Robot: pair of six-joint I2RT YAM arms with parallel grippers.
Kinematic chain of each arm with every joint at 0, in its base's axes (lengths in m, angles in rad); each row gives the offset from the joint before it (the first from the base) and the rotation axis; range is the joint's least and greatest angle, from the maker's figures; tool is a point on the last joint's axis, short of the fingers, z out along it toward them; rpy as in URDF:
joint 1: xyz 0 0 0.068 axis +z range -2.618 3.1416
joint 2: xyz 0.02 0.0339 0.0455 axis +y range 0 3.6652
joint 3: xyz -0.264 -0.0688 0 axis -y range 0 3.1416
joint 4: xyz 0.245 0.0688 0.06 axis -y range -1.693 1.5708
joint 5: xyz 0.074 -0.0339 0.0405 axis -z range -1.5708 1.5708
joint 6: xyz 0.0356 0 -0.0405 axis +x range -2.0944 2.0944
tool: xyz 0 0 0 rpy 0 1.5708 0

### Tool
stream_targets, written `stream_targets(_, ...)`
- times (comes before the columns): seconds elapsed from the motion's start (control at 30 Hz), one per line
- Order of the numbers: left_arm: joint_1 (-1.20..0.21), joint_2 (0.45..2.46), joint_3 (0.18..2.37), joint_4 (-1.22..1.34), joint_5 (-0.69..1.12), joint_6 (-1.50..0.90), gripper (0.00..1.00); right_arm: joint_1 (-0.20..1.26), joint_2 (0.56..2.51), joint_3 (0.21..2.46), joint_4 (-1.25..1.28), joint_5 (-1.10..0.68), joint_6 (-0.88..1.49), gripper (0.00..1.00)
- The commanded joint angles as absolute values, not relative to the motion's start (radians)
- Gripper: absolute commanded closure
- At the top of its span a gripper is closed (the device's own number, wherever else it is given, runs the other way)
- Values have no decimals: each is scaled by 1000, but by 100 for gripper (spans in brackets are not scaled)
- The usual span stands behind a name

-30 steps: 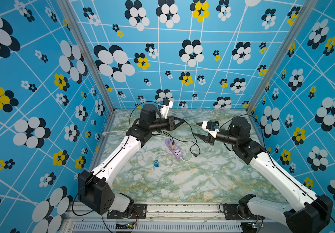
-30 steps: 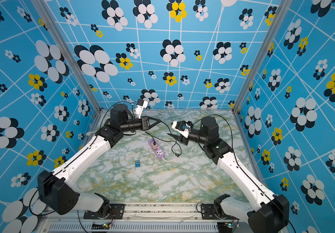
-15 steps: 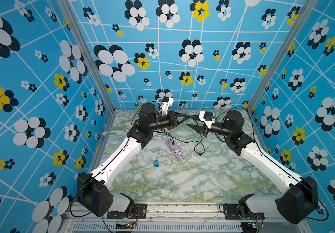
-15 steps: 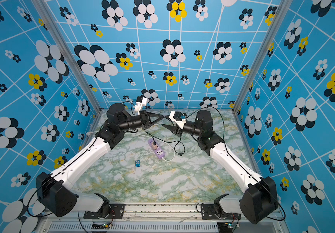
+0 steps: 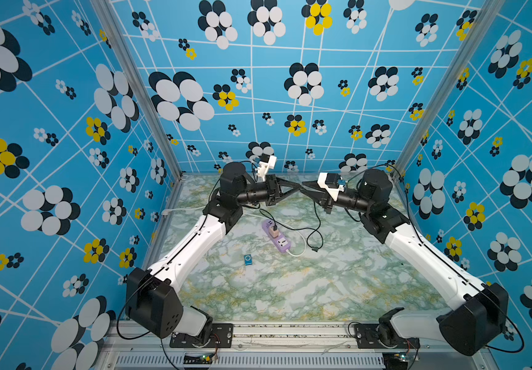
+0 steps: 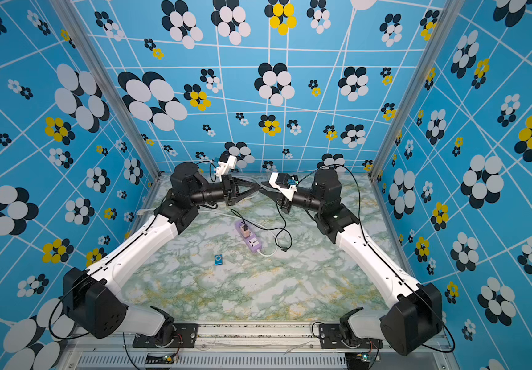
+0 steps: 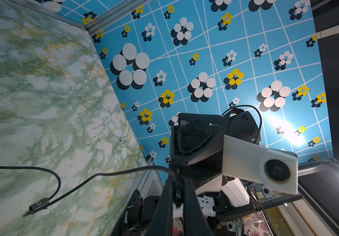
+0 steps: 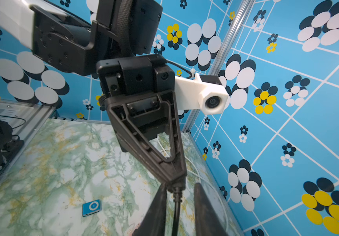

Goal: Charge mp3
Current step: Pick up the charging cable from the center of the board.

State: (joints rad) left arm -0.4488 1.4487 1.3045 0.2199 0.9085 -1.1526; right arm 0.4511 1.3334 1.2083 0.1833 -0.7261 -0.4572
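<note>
1. the two black grippers meet tip to tip in the middle of both top views, above the back of the green-and-white marbled tabletop (image 5: pixel 322 288). the left gripper (image 7: pixel 177 181) is pinched tight on a thin black cable (image 7: pixel 103 174). the right gripper (image 8: pixel 180 185) stands narrowly apart, with one finger on either side of that cable and a small gap showing on each side.
2. just below them a flat lilac power strip (image 5: pixel 280 239) lies slanted, and its white cord (image 5: pixel 300 253) curls off its lower-right end. the cable loops down to the right of the strip, and a small connector partway along it lies on the tabletop.
3. a pinkish cube charger (image 5: pixel 272 231) sits plugged into the upper-left part of the strip, with the cable running out of it.
4. the tiny flat teal-blue mp3 player (image 5: pixel 248 259) lies face up on the tabletop to the lower left of the strip. it is near the strip but apart from it, and well clear of both grippers.
5. the right wrist view shows the player's pale control ring, but the strip is mostly out of view there. in the left wrist view the right gripper's body and white camera housing block the middle.
</note>
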Motion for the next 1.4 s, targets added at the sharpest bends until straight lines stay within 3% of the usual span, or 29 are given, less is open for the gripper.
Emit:
stream_targets(0.0, -440, 1454, 1326, 279, 937, -1173, 100, 455, 1328, 1225, 116, -698, -515, 71)
stream_targets(0.17, -444, 1459, 1326, 292, 940, -1184, 99, 455, 1331, 1236, 101, -709, -517, 88)
stream_targets(0.47, -446, 1464, 1322, 265, 940, -1170, 98, 456, 1328, 1244, 124, -721, -497, 90)
stream_targets(0.6, -446, 1462, 1322, 247, 937, -1157, 97, 456, 1329, 1238, 150, -716, -477, 85)
stream_targets(0.7, -446, 1464, 1322, 248, 936, -1159, 96, 454, 1335, 1248, 141, -722, -475, 95)
stream_targets(0.73, -446, 1466, 1322, 248, 937, -1160, 95, 456, 1338, 1258, 122, -724, -484, 100)
stream_targets(0.87, -438, 1455, 1321, 242, 931, -1166, 70, 455, 1332, 1256, 74, -718, -517, 100)
stream_targets(0.97, -433, 1445, 1324, 236, 922, -1158, 61, 455, 1325, 1256, 46, -722, -533, 100)
stream_targets(1.13, -432, 1445, 1325, 246, 921, -1166, 66, 456, 1324, 1266, -2, -733, -563, 100)
stream_targets(1.37, -433, 1457, 1319, 285, 959, -1199, 81, 455, 1325, 1268, -8, -735, -565, 100)
